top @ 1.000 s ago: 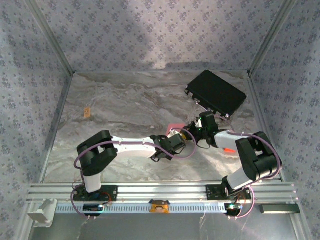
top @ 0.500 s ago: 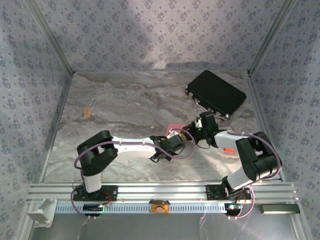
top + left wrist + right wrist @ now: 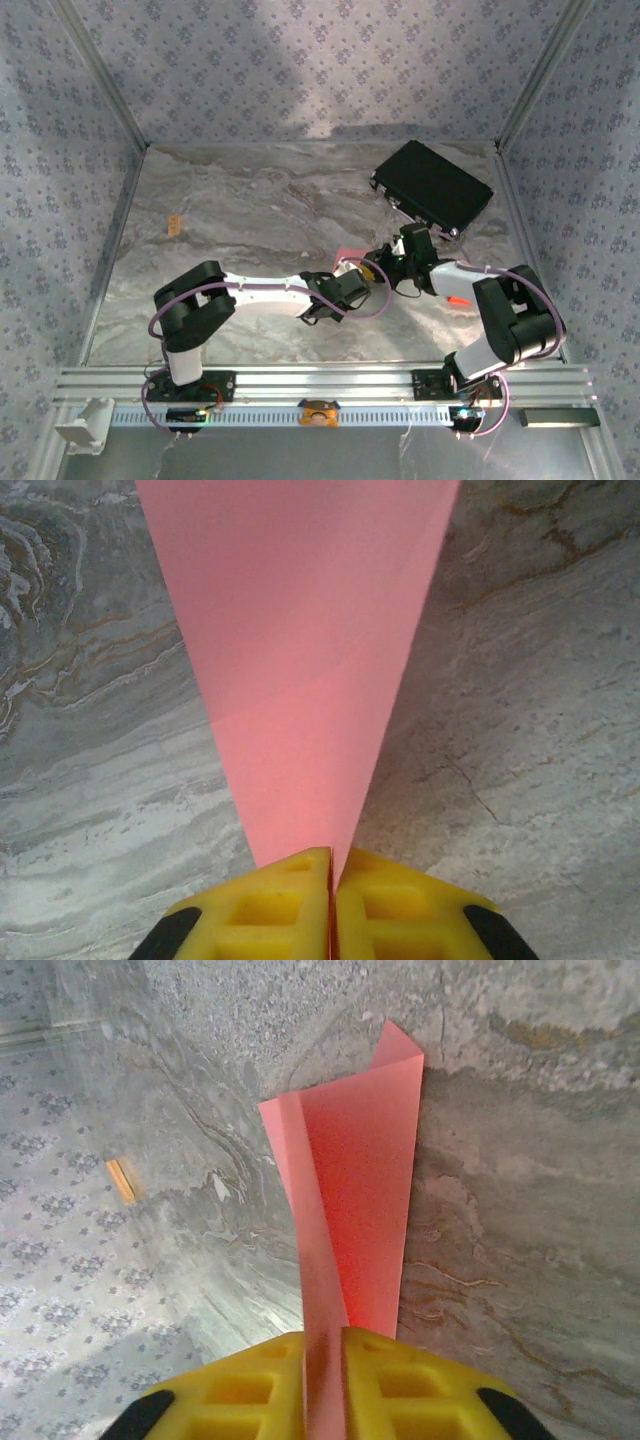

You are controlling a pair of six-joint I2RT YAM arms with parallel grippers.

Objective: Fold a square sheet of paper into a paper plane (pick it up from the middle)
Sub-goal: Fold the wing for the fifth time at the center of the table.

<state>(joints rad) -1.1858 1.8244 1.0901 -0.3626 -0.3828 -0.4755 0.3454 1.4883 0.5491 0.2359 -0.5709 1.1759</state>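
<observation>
**A:** Top external view. What is noted of the square sheet of paper (image 3: 348, 250)?

**B:** A small pink patch is seen mid-bench (image 3: 250, 200), just beside the left claw (image 3: 368, 270) and the right claw (image 3: 388, 258), whose tips are brought close together. Neither arm can be called nearer. The black case (image 3: 432, 186) lies well apart at the far right. The claw openings cannot be read from here.

**A:** Left wrist view?

**B:** The left claw (image 3: 332, 868) is recorded as pinched tight on the narrow end of the sheet (image 3: 305, 630). Its yellow fingers (image 3: 270, 905) are pressed together with only the paper edge between them. The long axis runs straight away from the claw, the sheet widening as it goes. A faint crease is seen across it.

**A:** Right wrist view?

**B:** The fingers of the right claw (image 3: 322, 1355) stand a narrow slit apart, with a strip of the sheet (image 3: 365, 1190) in the slit. Whether it is actually gripped cannot be told. The doubling of the sheet along its length is shown here, with a corner raised at the far end; the left wrist view shows it flat. An orange tag (image 3: 122, 1180) is noted far off.

**A:** Governing relation?

**B:** The sheet's length runs directly ahead of each claw. It is judged that the left claw, being firmly closed, would serve as the anchor.
</observation>
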